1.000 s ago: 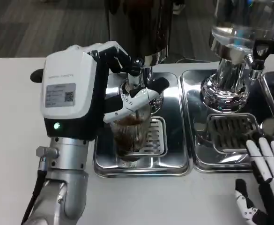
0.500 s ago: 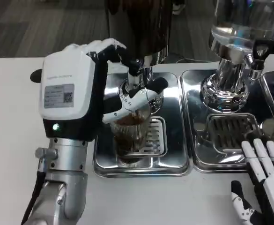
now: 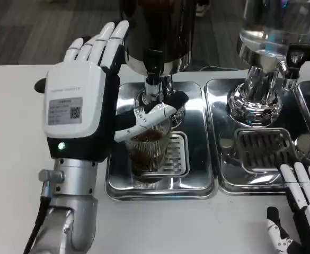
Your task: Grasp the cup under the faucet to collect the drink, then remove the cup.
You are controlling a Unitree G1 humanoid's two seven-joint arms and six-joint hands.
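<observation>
While the ribbed glass cup (image 3: 147,153) stands on the drip grate (image 3: 175,154) of the left steel tray (image 3: 197,185), directly under the black-handled faucet (image 3: 153,71) of the dark dispenser urn (image 3: 157,29), it already holds a dark drink to roughly the upper half. Collection step: judged largely done, though whether liquid is running from the spout cannot be told at this resolution.

Left hand (image 3: 83,100): back toward the camera, fingers (image 3: 103,45) straight and spread upward beside the urn, clear of the faucet handle. Its thumb (image 3: 144,117) lies across the cup's near rim, touching or just over it; no finger opposes it, so I judge the cup not gripped.

Right hand (image 3: 303,203): at the table's near right, fingers extended and apart, tips at the front lip of the second tray (image 3: 223,185), holding nothing. Waiting.

Second dispenser (image 3: 263,79) with clear vessel stands on that right tray, not involved.

Remaining: draw the left hand back, grasp the cup, lift it clear of the faucet, carry it off the tray.
</observation>
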